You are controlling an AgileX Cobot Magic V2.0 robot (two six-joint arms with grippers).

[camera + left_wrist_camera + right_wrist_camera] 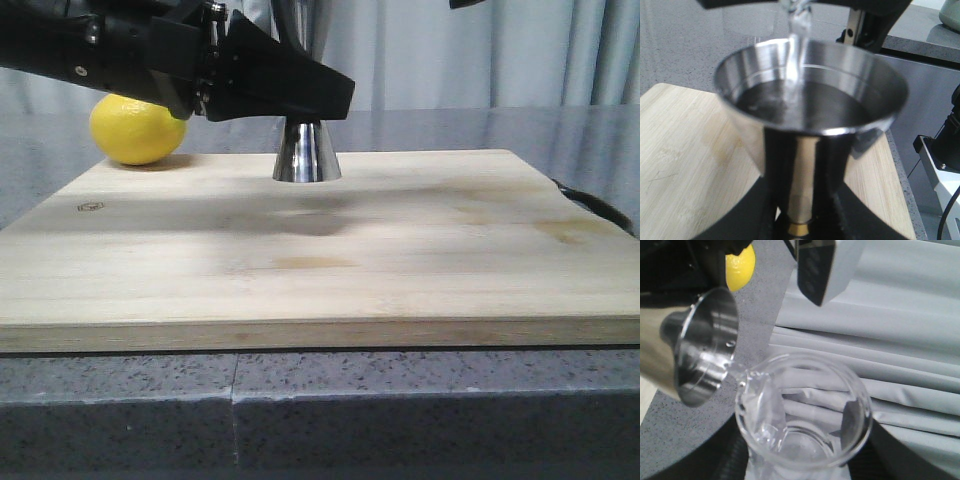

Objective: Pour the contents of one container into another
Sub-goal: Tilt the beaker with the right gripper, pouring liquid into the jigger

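Jigger point(810, 125) in left pincer point(802, 220), beaker point(805, 415) pouring

You're looking at a staged kitchen/bar mock-up inside a lab. Kitchen cues: wooden board point(320, 250) on a speckled stone counter point(320, 400), lemon point(137, 130) at the board's far left corner, steel jigger point(307, 152) held above the board, glass beaker point(805, 415). Lab cues: pale grey curtain point(480, 50) as backdrop all across the rear, black cabling and rig hardware point(945, 150) beside the counter.
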